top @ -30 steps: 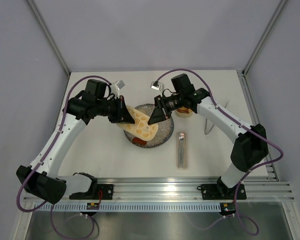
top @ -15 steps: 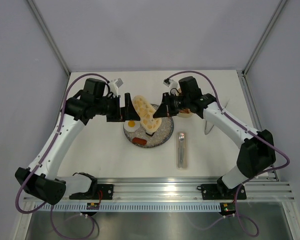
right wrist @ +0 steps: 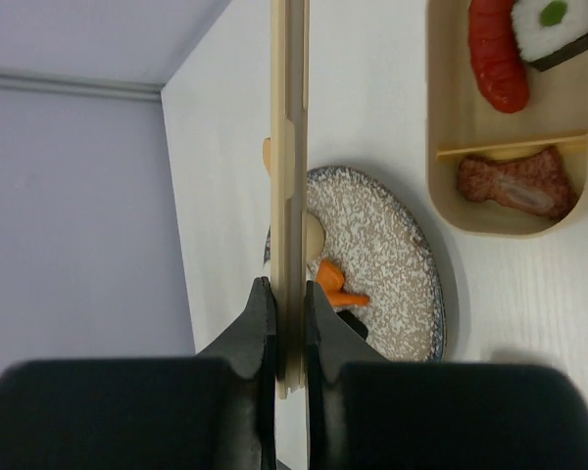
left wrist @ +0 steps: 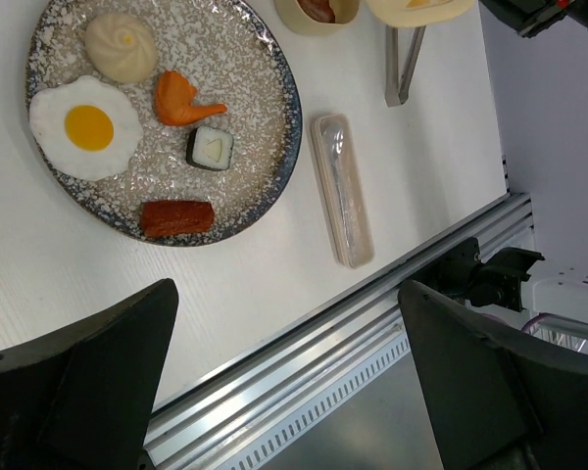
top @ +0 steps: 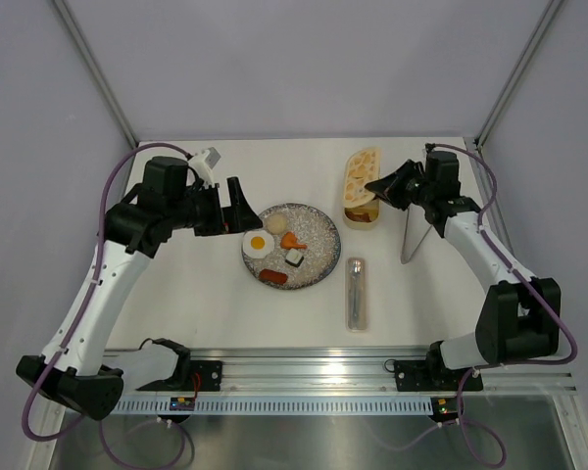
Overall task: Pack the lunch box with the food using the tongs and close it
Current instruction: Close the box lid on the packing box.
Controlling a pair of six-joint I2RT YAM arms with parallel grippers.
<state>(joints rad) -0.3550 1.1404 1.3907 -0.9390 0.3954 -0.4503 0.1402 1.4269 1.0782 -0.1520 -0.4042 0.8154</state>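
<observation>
Nearest, the case (top: 357,292) lies lengthwise. Beyond it, the plate (top: 316,231) carries five pieces of food (top: 258,242), not yet packed. The left gripper (top: 239,204) hovers just left of the plate, jaws wide and empty. The tongs (top: 410,233) lie right of the box (top: 362,218), long axis running near to far, closer to the right arm. The right gripper (top: 380,186) is clamped on the lid (top: 361,172) above the box, so the lid likely goes down first.
</observation>
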